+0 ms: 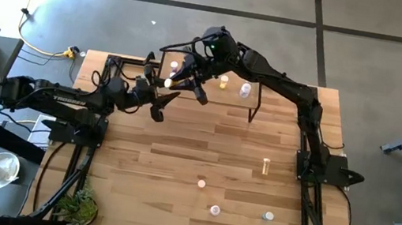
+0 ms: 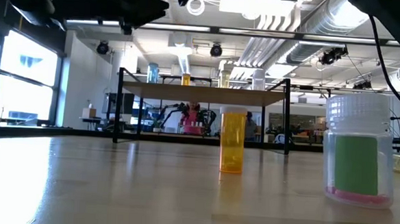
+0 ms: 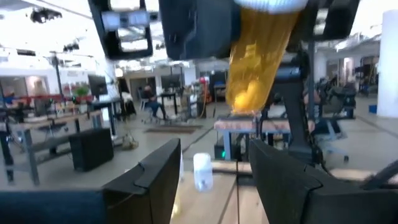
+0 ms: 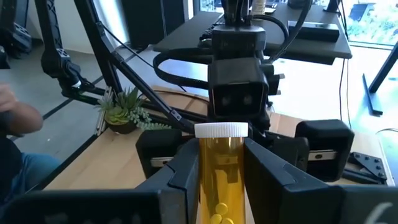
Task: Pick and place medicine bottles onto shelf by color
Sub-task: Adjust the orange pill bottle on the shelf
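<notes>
**Right gripper holds a yellow bottle aloft by the shelf, left gripper facing it**

The right gripper is clamped on a yellow bottle, one finger pressed to each side of its body. In the right wrist view the bottle's long axis runs along the fingers, its white cap pointing away from the wrist toward the left arm's camera housing just beyond. From above, the bottle shows as a bright spot at the shelf's left end, held in the air between the two arms.

The left gripper hangs directly facing it with its jaws apart and nothing between them. Through the left wrist view the held bottle appears just ahead, hanging roughly upright in the frame with small yellow pills settled at its lower end.

The shelf stands at the table's far edge. On its top an orange bottle and a pale bottle stand upright near each other. Four more bottles remain on the tabletop near the front: a clear yellowish one lying on its side well apart from the rest, an orange one, a pinkish one and a pale one. The low view shows the tall orange bottle upright, and a wider bottle with a green label close to the camera.
</notes>
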`<move>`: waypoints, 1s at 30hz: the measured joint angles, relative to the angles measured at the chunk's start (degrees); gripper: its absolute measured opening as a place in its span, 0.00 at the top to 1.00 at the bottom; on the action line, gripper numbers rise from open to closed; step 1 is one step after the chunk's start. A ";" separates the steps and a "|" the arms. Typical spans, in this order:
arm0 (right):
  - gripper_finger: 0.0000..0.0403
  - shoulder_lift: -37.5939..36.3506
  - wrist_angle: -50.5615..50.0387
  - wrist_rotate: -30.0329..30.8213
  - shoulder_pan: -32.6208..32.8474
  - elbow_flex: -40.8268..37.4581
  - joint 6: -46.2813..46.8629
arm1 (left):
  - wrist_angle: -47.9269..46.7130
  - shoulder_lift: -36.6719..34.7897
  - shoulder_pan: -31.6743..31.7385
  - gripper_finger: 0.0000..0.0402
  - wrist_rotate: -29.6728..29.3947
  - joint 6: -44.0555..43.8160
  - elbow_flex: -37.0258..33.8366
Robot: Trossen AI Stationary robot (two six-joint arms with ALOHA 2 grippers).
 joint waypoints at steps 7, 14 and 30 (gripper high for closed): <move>0.78 0.02 1.91 -0.04 0.00 0.00 -0.16 | 5.64 0.63 -0.02 0.54 2.53 -0.65 0.21; 0.78 0.07 3.47 -0.03 0.06 0.00 -0.20 | 6.66 0.63 -0.02 0.54 2.03 -1.46 1.93; 0.78 0.09 4.94 0.84 0.94 0.00 -0.71 | 7.85 0.63 -0.05 0.68 2.34 0.06 2.38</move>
